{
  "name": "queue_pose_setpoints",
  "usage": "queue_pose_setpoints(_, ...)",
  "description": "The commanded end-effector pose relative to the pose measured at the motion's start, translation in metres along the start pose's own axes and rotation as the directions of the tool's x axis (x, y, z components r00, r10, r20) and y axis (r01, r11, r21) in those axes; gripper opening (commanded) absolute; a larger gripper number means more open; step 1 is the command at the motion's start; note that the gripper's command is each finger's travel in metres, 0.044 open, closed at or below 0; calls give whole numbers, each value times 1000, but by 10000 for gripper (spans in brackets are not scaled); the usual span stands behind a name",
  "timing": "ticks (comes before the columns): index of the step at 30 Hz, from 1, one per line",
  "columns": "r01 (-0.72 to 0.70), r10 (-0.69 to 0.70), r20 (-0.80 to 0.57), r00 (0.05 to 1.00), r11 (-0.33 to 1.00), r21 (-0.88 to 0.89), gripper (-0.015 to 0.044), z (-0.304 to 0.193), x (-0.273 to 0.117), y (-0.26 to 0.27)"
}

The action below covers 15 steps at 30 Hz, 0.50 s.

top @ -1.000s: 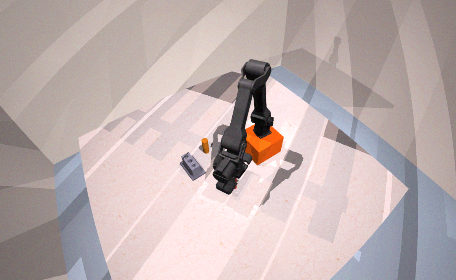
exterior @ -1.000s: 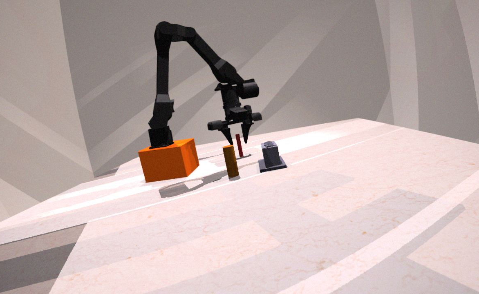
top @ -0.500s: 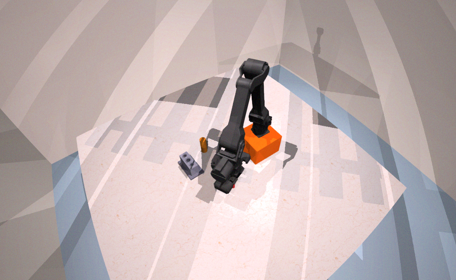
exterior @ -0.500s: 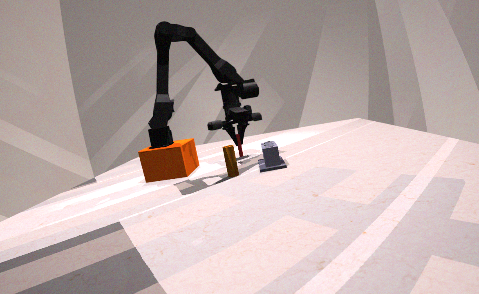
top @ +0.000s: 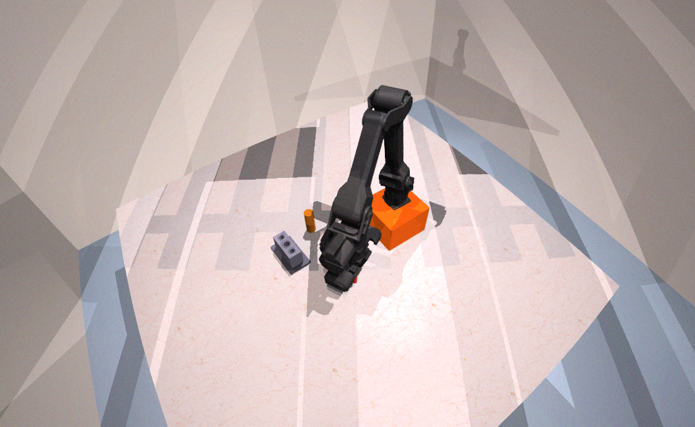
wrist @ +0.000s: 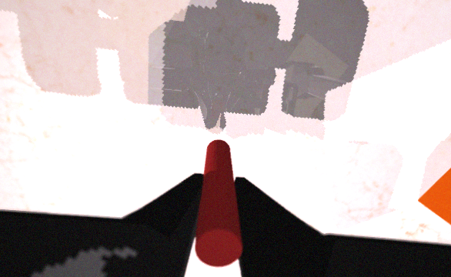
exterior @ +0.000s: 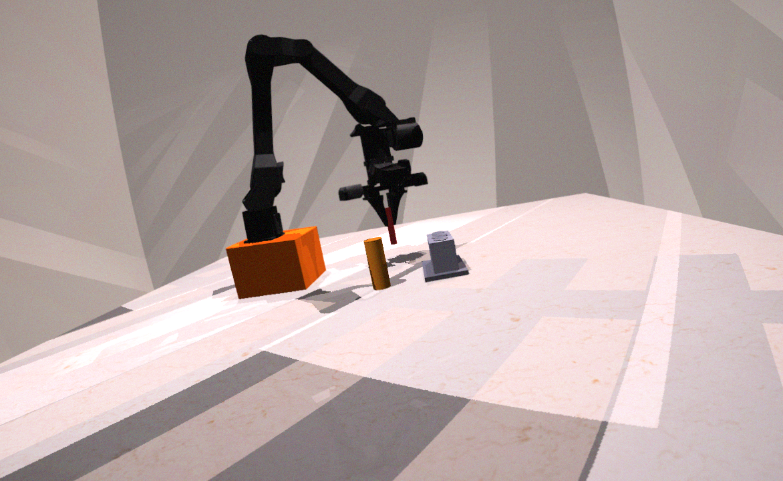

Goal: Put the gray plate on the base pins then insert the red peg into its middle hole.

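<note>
Peg (top: 355,279) (exterior: 391,226) (wrist: 218,200) upright, long axis near-vertical

Between the black metal gripper (top: 347,276) (exterior: 391,222) (wrist: 218,185) and the table's near edge in the top view, passage is open; toward the left edge, an upright orange cylinder (top: 309,220) (exterior: 377,263) and a gray block on a flanged foot (top: 288,250) (exterior: 442,254) obstruct.
</note>
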State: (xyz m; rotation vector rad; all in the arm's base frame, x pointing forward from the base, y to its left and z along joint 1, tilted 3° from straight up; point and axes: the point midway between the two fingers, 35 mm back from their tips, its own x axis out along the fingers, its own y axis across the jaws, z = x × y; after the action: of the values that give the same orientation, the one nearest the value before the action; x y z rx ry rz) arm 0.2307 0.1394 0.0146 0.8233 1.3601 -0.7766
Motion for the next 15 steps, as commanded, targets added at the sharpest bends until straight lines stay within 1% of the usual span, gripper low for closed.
queue_pose_setpoints(1,-2,2,3,1000,1000,3,0,0,-14,2)
queue_pose_setpoints(15,-2,2,3,1000,1000,3,0,0,-58,5)
